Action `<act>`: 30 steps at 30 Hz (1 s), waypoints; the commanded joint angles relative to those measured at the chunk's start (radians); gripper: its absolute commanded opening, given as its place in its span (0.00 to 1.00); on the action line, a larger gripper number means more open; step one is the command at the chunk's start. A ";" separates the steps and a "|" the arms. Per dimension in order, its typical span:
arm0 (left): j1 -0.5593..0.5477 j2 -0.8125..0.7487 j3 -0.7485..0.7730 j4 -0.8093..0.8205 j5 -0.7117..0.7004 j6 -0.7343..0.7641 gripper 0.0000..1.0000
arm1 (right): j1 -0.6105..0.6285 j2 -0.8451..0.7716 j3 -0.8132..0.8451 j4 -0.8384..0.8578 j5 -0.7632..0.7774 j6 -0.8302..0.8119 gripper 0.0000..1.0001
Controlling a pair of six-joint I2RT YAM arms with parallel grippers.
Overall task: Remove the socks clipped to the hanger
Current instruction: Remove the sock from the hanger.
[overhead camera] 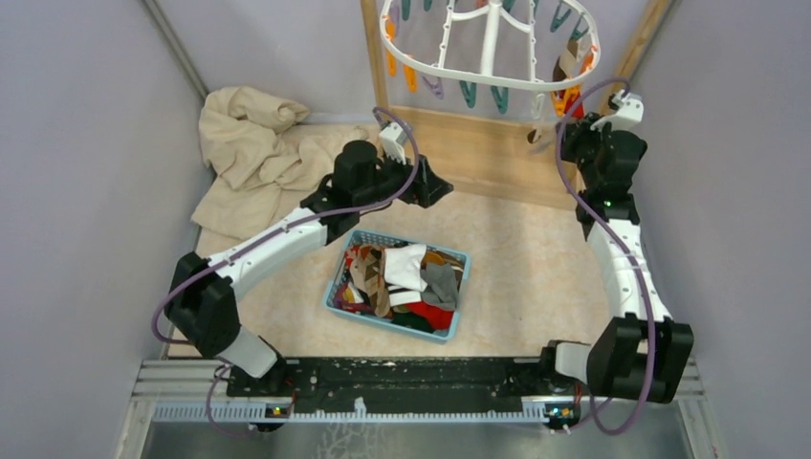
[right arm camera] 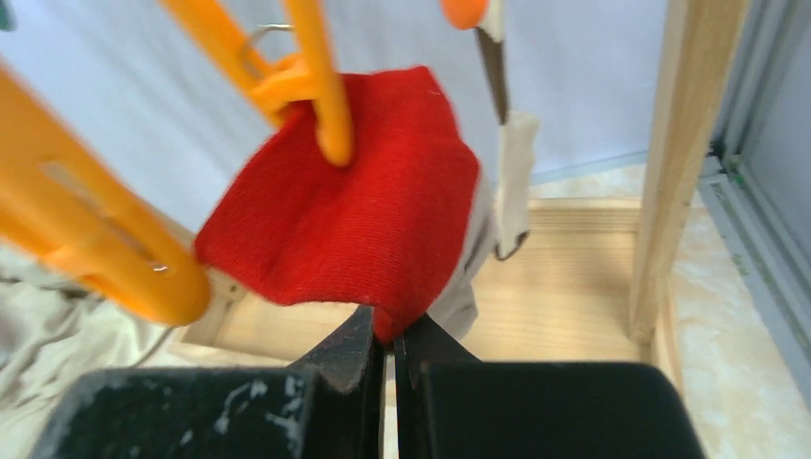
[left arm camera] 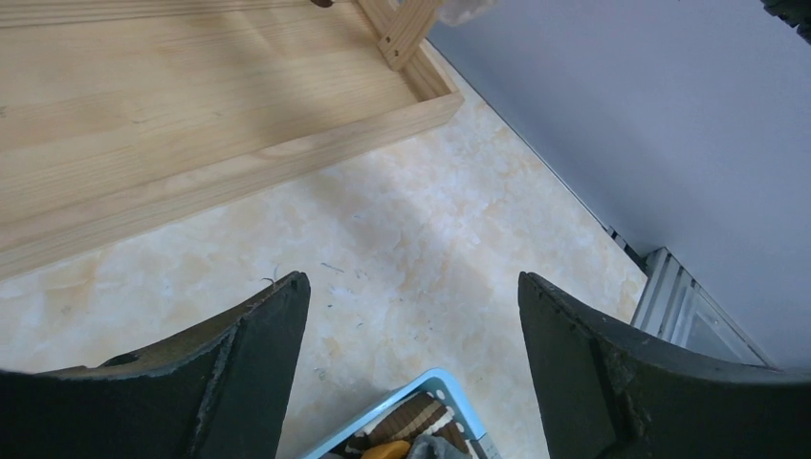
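Support surface: flat tabletop with a beige marbled finish (overhead camera: 516, 258), walled by grey panels at 9, 12 and 3 o'clock.

Directly on it:
- Light blue rectangular plastic basket (overhead camera: 340, 273), just toward 6 o'clock of centre, turned slightly askew to the table edges.
- Large crumpled beige cloth (overhead camera: 251, 153), at 10 to 11 o'clock, bunched against the back corner.
- Light wooden rack base board (overhead camera: 488, 158), at 12 to 1 o'clock, lying flat, uprights rising from its ends.
- Black mounting rail (overhead camera: 411, 378) along the 6 o'clock edge.

Basket, cloth and board sit apart from one another.
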State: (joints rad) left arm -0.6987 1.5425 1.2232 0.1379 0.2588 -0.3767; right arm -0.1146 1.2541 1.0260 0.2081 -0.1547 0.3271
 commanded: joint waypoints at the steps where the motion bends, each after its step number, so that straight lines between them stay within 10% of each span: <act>1: -0.064 0.041 0.052 0.104 -0.015 0.037 0.88 | 0.018 -0.087 0.002 -0.062 -0.119 0.066 0.00; 30: -0.267 0.245 0.163 0.291 -0.195 0.263 0.99 | 0.296 -0.240 0.011 -0.322 -0.163 0.220 0.00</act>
State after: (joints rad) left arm -0.9432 1.7634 1.3430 0.4339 0.1513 -0.1818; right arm 0.1619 1.0489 0.9764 -0.1177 -0.3103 0.5190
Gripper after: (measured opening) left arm 0.987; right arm 0.013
